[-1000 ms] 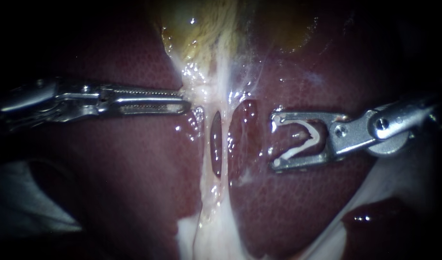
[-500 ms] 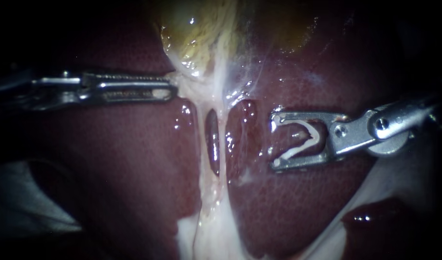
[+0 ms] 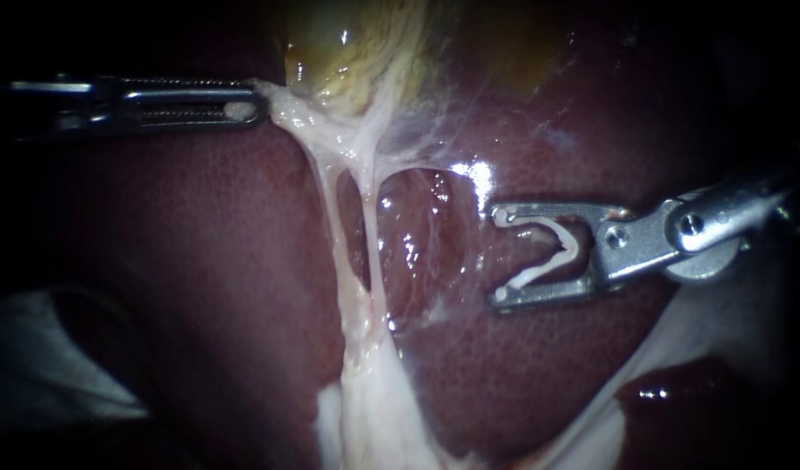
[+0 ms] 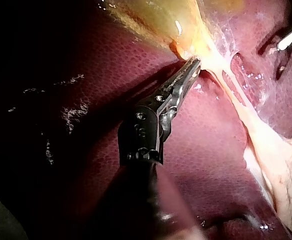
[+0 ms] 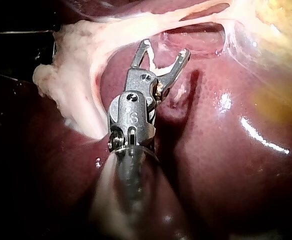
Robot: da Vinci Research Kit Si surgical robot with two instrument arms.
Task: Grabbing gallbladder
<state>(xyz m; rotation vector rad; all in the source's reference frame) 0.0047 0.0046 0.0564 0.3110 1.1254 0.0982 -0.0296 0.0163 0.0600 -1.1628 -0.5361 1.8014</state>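
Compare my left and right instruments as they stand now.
The left instrument is clamped nearly flat on whitish tissue beside the gallbladder; the right instrument stands wide, holding a white clip. Left holds that tissue taut; right grips no tissue, over the liver. Both are slender metal.

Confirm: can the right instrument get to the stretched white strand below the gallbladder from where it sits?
Probably yes. The right instrument, carrying an open clip, faces the strand with only bare liver between them. The left instrument, shut on the gallbladder neck, holds it taut, clear of the path.
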